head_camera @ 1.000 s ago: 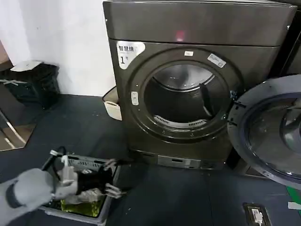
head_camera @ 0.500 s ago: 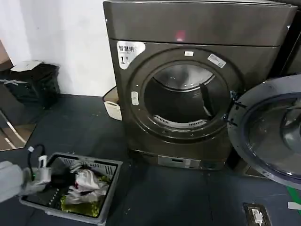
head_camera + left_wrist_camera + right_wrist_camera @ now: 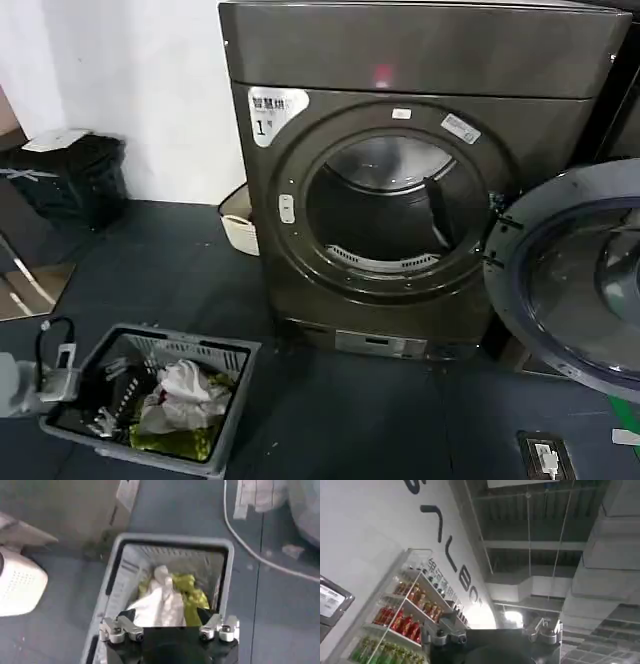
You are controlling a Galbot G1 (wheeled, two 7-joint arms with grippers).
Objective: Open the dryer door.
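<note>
The dryer door (image 3: 580, 290) already hangs swung wide at about three o'clock of the dryer (image 3: 400, 190), its drum mouth bare. The left hand (image 3: 169, 630) hovers over the laundry basket (image 3: 215, 420) down at seven o'clock, fingers spread and gripping nothing, well apart from the door. The right hand (image 3: 495, 634) points up at the ceiling; whether it is open I cannot tell.

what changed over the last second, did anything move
The left hand drew back from over the laundry basket toward the robot's left, to the edge of the head view, holding nothing. The clothes stayed in the basket. The dryer door stayed swung wide open and the dryer did not move.
</note>
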